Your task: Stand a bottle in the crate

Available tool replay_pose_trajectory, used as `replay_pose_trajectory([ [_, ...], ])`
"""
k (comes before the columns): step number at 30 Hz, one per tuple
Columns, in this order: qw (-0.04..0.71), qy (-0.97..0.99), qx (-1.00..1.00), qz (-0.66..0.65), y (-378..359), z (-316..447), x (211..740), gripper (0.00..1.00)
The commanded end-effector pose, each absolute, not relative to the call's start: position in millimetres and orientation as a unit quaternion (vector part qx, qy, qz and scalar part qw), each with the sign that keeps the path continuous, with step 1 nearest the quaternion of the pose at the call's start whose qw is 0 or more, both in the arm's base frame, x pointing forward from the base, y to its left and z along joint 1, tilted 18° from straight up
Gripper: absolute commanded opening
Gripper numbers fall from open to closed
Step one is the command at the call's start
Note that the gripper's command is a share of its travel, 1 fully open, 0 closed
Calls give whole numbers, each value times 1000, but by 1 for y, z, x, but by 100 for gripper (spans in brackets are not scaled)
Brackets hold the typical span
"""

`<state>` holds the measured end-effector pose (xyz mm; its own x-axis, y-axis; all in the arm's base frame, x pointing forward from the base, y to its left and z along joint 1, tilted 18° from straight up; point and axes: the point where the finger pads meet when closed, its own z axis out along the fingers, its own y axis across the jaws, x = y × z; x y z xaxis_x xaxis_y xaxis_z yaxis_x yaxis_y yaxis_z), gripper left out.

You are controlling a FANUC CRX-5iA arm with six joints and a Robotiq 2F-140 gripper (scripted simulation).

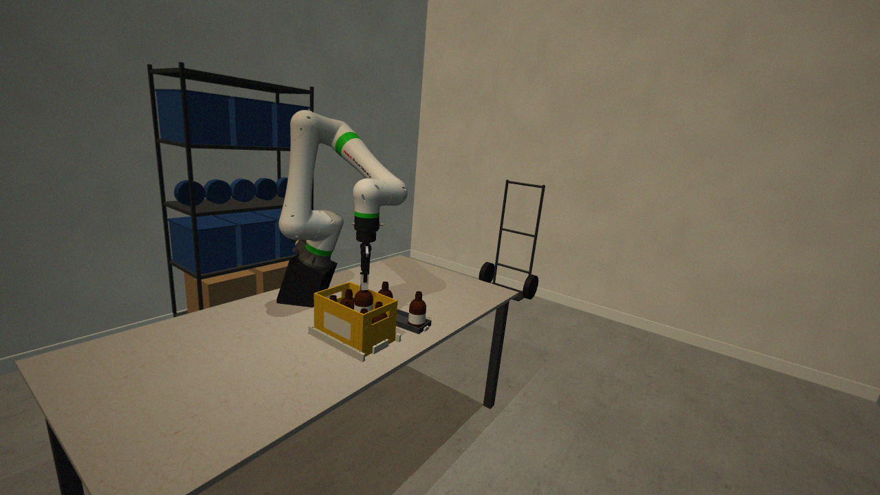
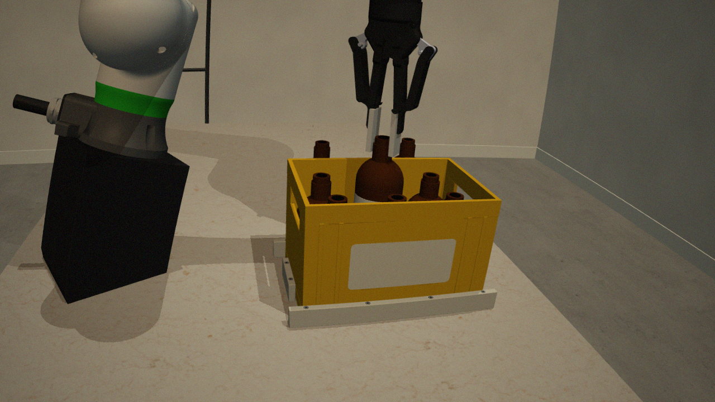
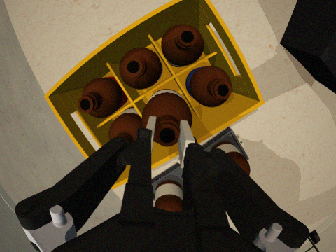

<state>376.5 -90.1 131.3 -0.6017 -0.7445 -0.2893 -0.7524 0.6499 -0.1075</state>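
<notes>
A yellow crate [image 1: 344, 323] [image 2: 400, 220] [image 3: 140, 19] stands on the table with brown bottles in its cells. My gripper [image 1: 364, 278] [image 2: 382, 142] [image 3: 166, 129] is shut on the neck of a brown bottle [image 1: 364, 300] [image 2: 378, 175] [image 3: 164, 109] and holds it upright, partly lowered into the middle cell on the crate's tray side; its shoulder stands above the rim. Five other bottles sit lower in the crate, among them one [image 3: 140, 66] in the middle cell of the other row. Behind the crate the dark tray [image 1: 410, 326] [image 3: 229, 137] carries two upright bottles [image 1: 416, 309] [image 1: 385, 289] [image 2: 321, 148] [image 2: 407, 147].
The robot's black base [image 1: 304, 282] [image 2: 107, 220] stands left of the crate. White stop rails [image 2: 390, 309] [image 1: 335, 342] frame the crate's foot. The table edge [image 1: 455, 335] runs close past the tray. A shelf rack [image 1: 184, 184] and a hand truck [image 1: 513, 246] stand off the table.
</notes>
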Motion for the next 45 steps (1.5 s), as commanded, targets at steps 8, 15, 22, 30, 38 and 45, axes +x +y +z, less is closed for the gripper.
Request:
replay_pose_trajectory([
  [8,156,895,-418,13,-90,131,377,0],
  [15,156,895,-418,13,-90,128,378,0],
  [22,156,895,-418,13,-89,125,379,0],
  [30,156,895,-418,13,-88,116,381,0],
  [38,156,895,-418,13,-87,108,383,0],
  [45,156,895,-418,13,-85,102,385,0],
])
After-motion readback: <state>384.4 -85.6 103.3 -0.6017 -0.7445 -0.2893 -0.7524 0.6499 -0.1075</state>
